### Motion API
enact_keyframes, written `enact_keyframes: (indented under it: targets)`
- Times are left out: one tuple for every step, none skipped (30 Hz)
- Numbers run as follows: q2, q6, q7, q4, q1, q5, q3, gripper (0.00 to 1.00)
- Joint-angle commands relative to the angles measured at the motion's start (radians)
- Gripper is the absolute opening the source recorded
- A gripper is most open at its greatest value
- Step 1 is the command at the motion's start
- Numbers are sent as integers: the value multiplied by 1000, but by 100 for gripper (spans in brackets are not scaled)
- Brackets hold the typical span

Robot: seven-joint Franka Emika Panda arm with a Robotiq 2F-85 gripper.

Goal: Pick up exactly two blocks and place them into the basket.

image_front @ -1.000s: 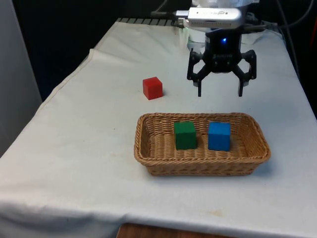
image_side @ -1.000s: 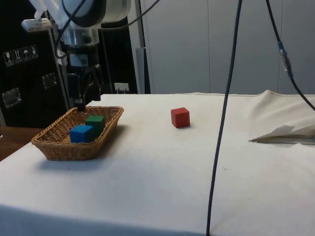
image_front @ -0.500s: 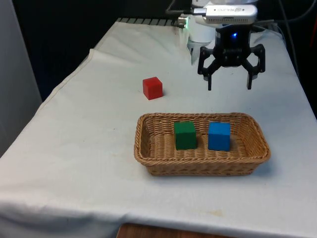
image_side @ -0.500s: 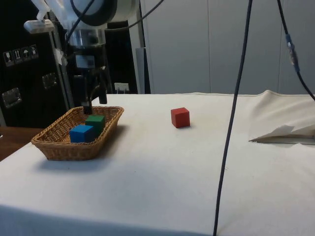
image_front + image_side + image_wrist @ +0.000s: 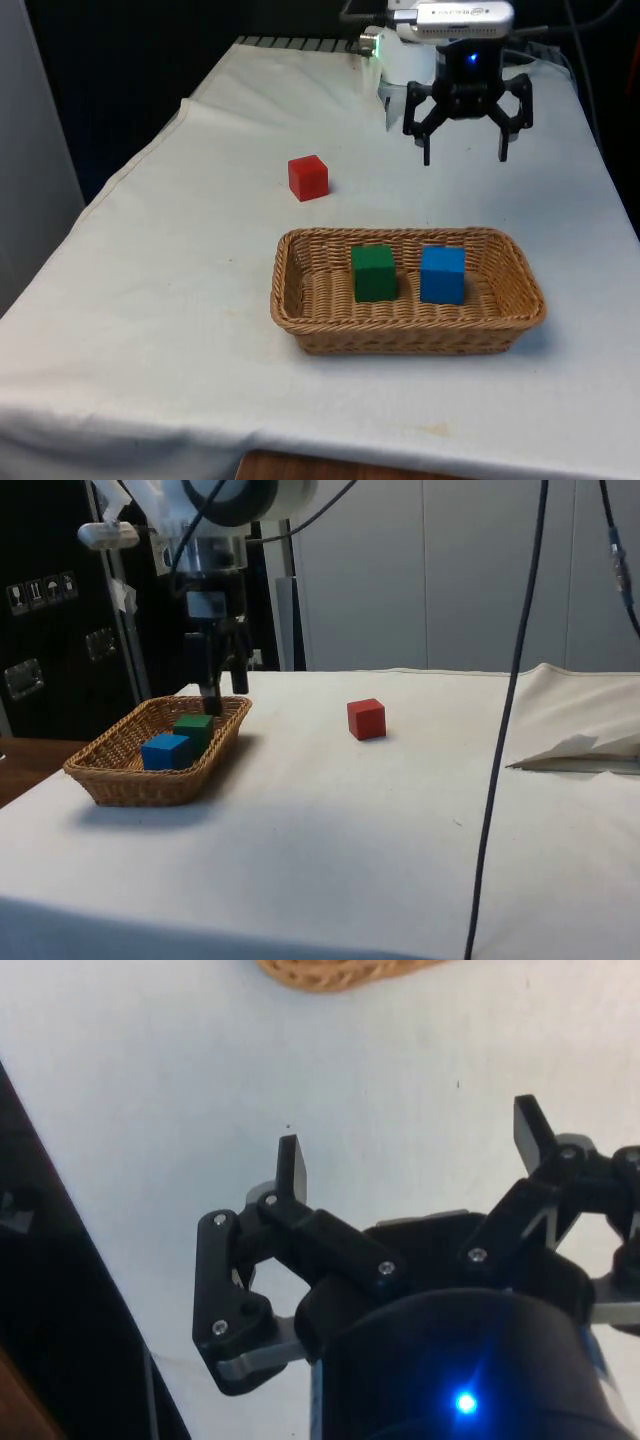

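The claw (image 5: pixel 466 157) hangs fingers-down above the table (image 5: pixel 180 270), spread wide and holding nothing, at 1 o'clock from the basket (image 5: pixel 408 335). A green block (image 5: pixel 374 272) and a blue block (image 5: pixel 442 274) sit side by side inside the basket. A red block (image 5: pixel 308 177) rests on the table at 11 o'clock from the basket.

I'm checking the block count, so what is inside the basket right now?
Inside the basket sit two blocks side by side: a green block and a blue block. The woven floor directly beneath them is covered. A red block remains outside on the cloth.
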Motion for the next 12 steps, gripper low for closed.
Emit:
enact_keyframes:
  targets:
    - [-18, 16, 9, -27, 7, -10, -4, 100]
    - [-8, 1, 0, -11, 0, -1, 1, 100]
    - [-26, 18, 9, -38, 7, -11, -3, 100]
    - [-34, 20, 9, -49, 7, -12, -2, 100]
    - [-41, 22, 9, -59, 7, -13, 0, 100]
    - [-56, 26, 9, -80, 6, -14, 2, 100]
    - [-64, 29, 8, -91, 5, -15, 3, 100]
    - [-72, 32, 8, -101, 5, -15, 4, 100]
    - [-79, 34, 8, -110, 4, -16, 5, 100]
    - [-81, 35, 7, -113, 3, -15, 6, 100]
    - [-83, 37, 7, -115, 2, -14, 6, 100]
    - [-83, 29, 0, -115, 0, -7, 9, 100]
